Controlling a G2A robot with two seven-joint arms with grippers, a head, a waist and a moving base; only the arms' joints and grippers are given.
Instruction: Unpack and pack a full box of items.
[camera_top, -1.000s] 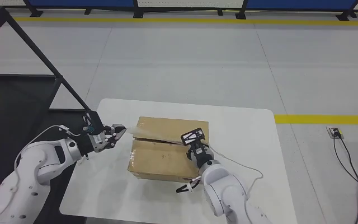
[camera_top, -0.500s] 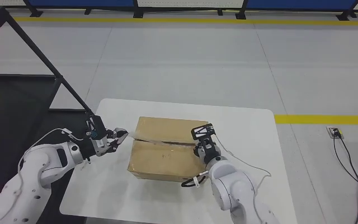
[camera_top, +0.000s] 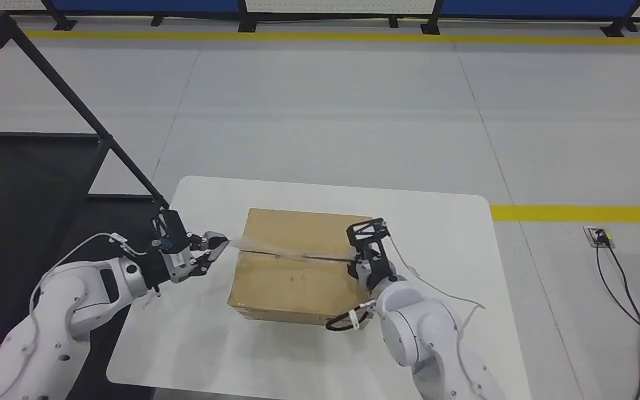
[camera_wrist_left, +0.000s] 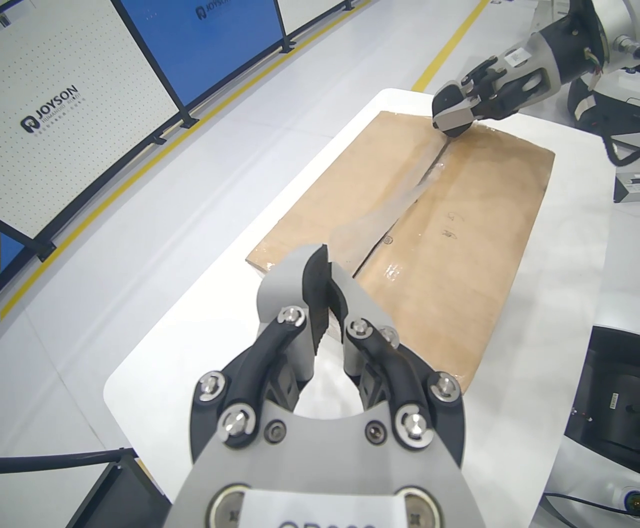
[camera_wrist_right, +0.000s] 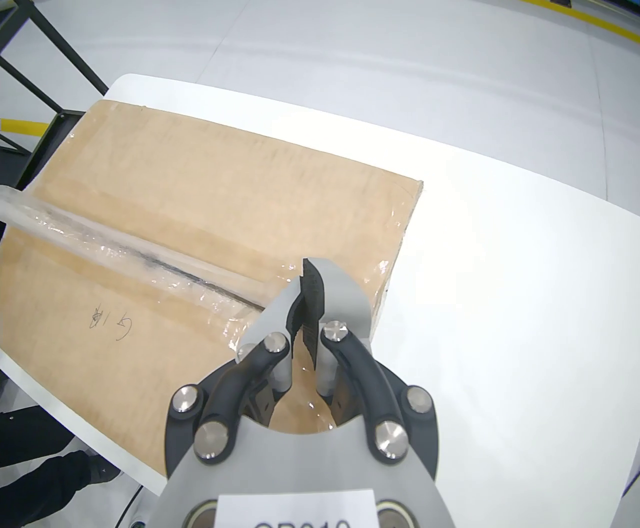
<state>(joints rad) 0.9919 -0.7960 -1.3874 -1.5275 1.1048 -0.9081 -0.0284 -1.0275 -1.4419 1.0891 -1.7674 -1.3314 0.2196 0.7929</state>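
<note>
A brown cardboard box (camera_top: 290, 275) lies in the middle of the white table (camera_top: 440, 230). A clear tape strip (camera_top: 285, 249) is lifted off its top seam and stretches across the box. My left gripper (camera_top: 213, 243) hovers off the box's left end, shut on the end of that tape strip (camera_wrist_left: 395, 205). My right gripper (camera_top: 357, 264) is shut, with its tips at the seam's right end on the box top (camera_wrist_right: 225, 175). The strip (camera_wrist_right: 125, 250) runs up to its fingertips (camera_wrist_right: 312, 280). In the left wrist view my right gripper (camera_wrist_left: 450, 120) sits at the box's (camera_wrist_left: 475, 240) far end.
A black metal frame (camera_top: 110, 150) stands off the table's left side. A thin white cable (camera_top: 440, 295) loops over the table to the right of the box. Bare table surface lies right of the box and in front of it.
My right gripper has slid to the right along the seam to the box's right end. The lifted strip now spans nearly the whole seam. My left gripper has barely shifted.
</note>
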